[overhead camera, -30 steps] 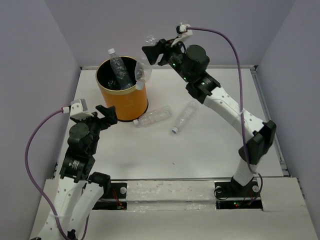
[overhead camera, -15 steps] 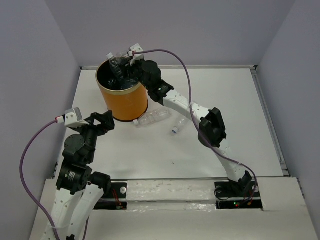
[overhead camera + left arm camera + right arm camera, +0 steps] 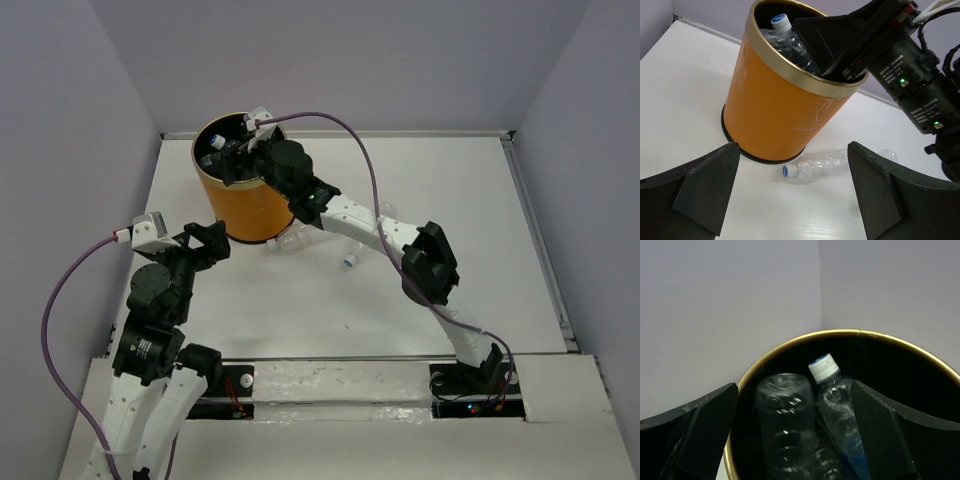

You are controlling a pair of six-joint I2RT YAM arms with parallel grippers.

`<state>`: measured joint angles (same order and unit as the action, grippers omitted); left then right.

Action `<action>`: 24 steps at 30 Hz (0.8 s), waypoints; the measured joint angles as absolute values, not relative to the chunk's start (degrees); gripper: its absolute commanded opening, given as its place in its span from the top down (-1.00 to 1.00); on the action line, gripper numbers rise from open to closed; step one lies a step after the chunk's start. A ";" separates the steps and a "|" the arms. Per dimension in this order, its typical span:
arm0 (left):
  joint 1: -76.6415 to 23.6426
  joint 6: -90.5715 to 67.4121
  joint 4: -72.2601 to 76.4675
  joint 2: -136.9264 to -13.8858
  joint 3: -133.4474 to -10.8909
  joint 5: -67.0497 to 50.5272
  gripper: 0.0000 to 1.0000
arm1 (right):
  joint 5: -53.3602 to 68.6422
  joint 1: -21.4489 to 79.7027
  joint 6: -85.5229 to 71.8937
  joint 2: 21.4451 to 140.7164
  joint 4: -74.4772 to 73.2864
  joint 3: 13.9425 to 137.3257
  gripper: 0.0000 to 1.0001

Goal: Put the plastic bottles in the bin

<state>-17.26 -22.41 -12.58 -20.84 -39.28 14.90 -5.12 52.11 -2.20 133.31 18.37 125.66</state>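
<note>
A white table (image 3: 480,180) fills the middle of the top view; a thin raised rail (image 3: 543,250) edges its right side; pale lavender walls close it in, the back wall (image 3: 400,60) across the top, the left wall (image 3: 60,150) and right wall (image 3: 605,150) slanting down the sides; in the right wrist view two walls meet in a corner (image 3: 820,285) at upper centre; the light is soft and even, shadows faint.
</note>
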 measured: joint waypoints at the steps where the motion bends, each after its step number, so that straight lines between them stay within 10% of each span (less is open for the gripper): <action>1: -17.26 -22.14 -12.92 -21.30 -39.60 14.56 -0.95 | -5.48 52.13 -2.51 131.77 18.34 123.47 -0.99; 5: -17.26 -19.91 -13.91 -25.08 -42.58 10.81 -0.91 | -7.23 51.95 -4.05 121.79 16.98 112.23 -0.76; 9: -17.28 -16.89 -13.81 -30.59 -46.94 3.13 -0.68 | -8.41 49.74 -9.23 104.55 15.55 96.46 0.75; 12: -18.24 -15.72 -12.62 -37.58 -50.48 -2.70 -0.32 | -7.19 44.72 -14.78 91.45 15.95 84.52 1.00; 15: -22.58 -14.94 -11.51 -45.47 -53.30 -4.15 -0.24 | -7.13 35.96 -20.71 77.07 15.10 68.46 0.93; 24: -41.38 -6.00 -9.50 -74.42 -64.90 2.81 -0.84 | 0.80 17.40 -34.00 66.77 7.29 39.26 -0.48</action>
<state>-41.38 -6.00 -9.50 -74.42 -64.90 2.81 0.80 17.40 -34.00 66.77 7.29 39.26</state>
